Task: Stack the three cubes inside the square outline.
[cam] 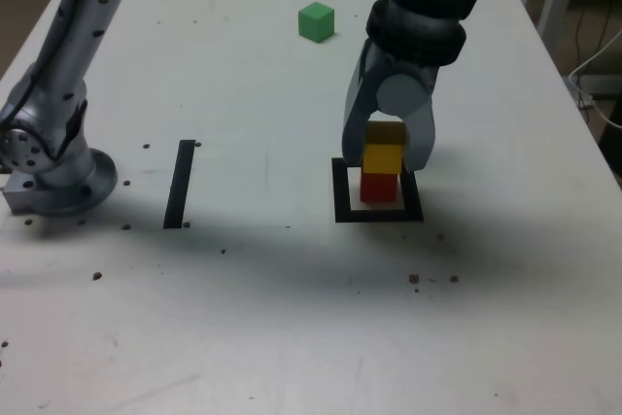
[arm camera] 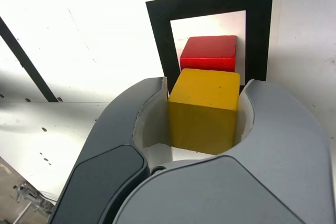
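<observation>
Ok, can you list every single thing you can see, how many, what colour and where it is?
Yellow cube: one, yellow, between the gripper's jaws, at the red cube
Red cube: one, red, inside the square outline
Green cube: one, green, far part of the table
Square outline: one, black, around the red cube
Tape strip: one, black, in the exterior view's left half
Table: one, white with dark specks, under everything
Arm: one, grey and black, from the exterior view's left, and over the square
Gripper: one, grey, shut on the yellow cube
</observation>
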### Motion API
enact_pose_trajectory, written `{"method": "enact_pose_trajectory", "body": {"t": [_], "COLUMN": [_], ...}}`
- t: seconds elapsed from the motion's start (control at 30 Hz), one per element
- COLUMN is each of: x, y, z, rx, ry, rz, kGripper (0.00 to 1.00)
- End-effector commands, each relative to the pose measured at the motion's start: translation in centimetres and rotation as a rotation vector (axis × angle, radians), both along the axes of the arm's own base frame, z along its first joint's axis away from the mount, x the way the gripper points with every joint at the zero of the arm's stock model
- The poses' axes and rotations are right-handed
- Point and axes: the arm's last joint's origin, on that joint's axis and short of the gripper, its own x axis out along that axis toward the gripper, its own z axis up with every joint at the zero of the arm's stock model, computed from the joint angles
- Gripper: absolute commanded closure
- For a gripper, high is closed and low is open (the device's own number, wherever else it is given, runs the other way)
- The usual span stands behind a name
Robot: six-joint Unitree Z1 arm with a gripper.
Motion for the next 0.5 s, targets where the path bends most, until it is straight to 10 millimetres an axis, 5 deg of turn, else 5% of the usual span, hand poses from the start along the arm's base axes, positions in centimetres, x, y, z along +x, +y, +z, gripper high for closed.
{"method": "enact_pose_trajectory", "body": {"t": [0.0, 0.37, 0.47], "x": [0.01, 0.05, -0.02], "y": [-0.05, 0.07, 0.13], "z": [-0.23, -0.81, -0.94], "rx": [-0.001, 0.000, 0.002], "ry": [0.011, 0.029, 0.035], "rz": [0.001, 0.004, 0.004], "kGripper": [0.70, 0.66, 0.57]}}
